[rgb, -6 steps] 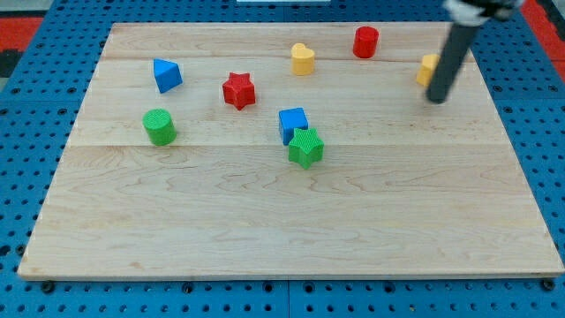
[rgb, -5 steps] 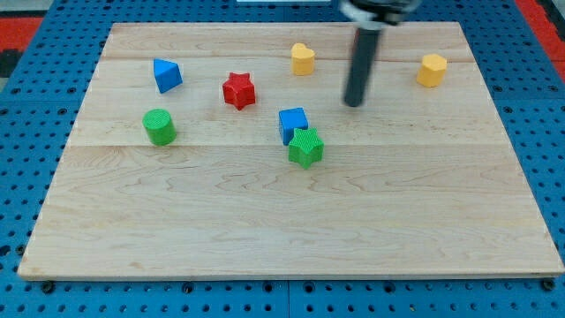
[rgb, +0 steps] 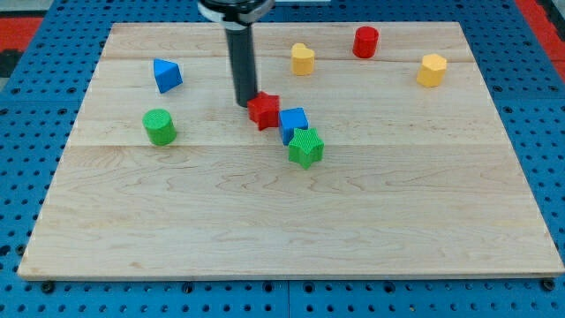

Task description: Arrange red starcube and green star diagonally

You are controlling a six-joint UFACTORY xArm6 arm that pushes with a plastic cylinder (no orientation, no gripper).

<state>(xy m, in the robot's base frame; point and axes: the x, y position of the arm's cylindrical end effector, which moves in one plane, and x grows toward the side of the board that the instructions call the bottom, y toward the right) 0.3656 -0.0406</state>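
Note:
The red star block (rgb: 264, 110) sits near the board's middle, touching the blue cube (rgb: 293, 123) to its right. The green star (rgb: 305, 147) lies just below the blue cube, touching it, down and to the right of the red star. My tip (rgb: 244, 103) is at the red star's upper left edge, touching it. The dark rod rises straight up from there toward the view's top.
A blue triangular block (rgb: 166, 75) and a green cylinder (rgb: 160, 127) lie at the left. A yellow heart block (rgb: 303, 59), a red cylinder (rgb: 365, 41) and a yellow block (rgb: 432, 70) lie along the top. The wooden board (rgb: 282, 230) sits on blue pegboard.
My tip swept from the view's right to the left across the board. The red star has moved right and down, against the blue cube. The other blocks have not moved.

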